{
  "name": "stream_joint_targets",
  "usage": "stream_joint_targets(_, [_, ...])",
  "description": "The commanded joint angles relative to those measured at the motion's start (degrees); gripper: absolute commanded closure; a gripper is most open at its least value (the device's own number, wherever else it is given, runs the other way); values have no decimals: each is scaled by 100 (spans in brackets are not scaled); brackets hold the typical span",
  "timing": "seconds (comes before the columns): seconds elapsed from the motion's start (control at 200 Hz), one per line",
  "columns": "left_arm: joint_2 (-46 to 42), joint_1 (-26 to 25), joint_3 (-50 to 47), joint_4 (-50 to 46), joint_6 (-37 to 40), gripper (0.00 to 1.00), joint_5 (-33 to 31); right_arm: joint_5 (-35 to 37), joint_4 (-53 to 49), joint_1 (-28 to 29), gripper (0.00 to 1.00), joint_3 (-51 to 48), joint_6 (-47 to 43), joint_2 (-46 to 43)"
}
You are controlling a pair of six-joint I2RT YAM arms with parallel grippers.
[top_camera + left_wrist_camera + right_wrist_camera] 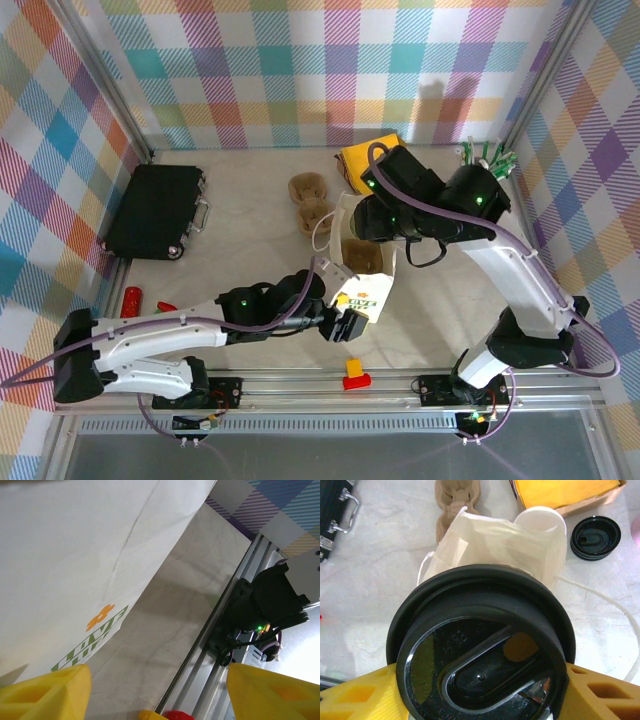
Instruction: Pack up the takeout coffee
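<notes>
The takeout coffee (480, 660) shows from above as a black lid hiding the cup body. My right gripper (480, 695) is shut on it, a yellow finger (360, 695) on each side. It hangs over the open mouth of the white paper bag (490, 540). From above, the right gripper (375, 225) sits just over the bag's (362, 275) top. My left gripper (350, 322) is at the bag's near lower corner. In the left wrist view the left gripper (160, 692) stands open with nothing between its fingers, and the bag's printed side (75, 555) lies just left of it.
A black case (155, 210) lies at the back left. Brown cup carriers (310, 205), a yellow box (365, 160) and green-and-white sticks (490, 155) stand behind the bag. A spare black lid lies right of the bag. A red-and-yellow piece (355, 378) sits by the front rail (215, 645).
</notes>
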Motion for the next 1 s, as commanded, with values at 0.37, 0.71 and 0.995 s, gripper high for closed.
stream_joint_targets(0.37, [198, -150, -284, 917, 333, 29, 706, -523, -788, -151, 44, -700, 337, 126])
stream_joint_targets(0.71, [1020, -505, 79, 1475, 398, 31, 803, -912, -638, -447, 44, -1084, 213, 64])
stream_joint_targets(0.995, [1699, -559, 525, 1798, 459, 32, 1034, -1147, -722, -695, 44, -1117, 22, 100])
